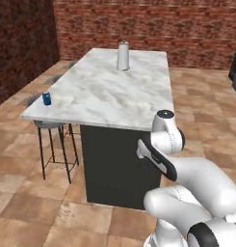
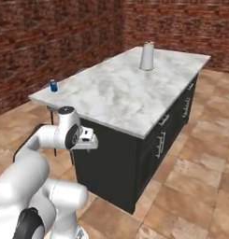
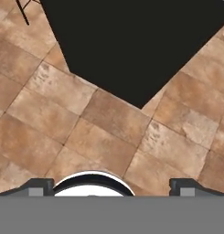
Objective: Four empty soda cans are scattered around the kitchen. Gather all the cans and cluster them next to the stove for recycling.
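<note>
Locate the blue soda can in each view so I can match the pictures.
Left base view: blue soda can at the island's near-left corner, above the stool.
Right base view: blue soda can at the island's far-left corner.
Hand view: not in it.
Shared landmark: paper-towel roll at the island's far end.

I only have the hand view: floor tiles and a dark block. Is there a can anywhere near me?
Observer: Yes. One blue soda can stands on the near left corner of the island, seen from the left base view.
Operator: Anything else on that countertop?
Observer: A tall white paper-towel roll stands upright near the far end, well apart from the can.
Operator: What is under the can's corner?
Observer: A bar stool with thin black legs is tucked beneath that edge.
Operator: Where is my claw relative to the top?
Observer: The arm is folded low in front of the island's dark end, below the countertop; the claw is open and empty.
</note>
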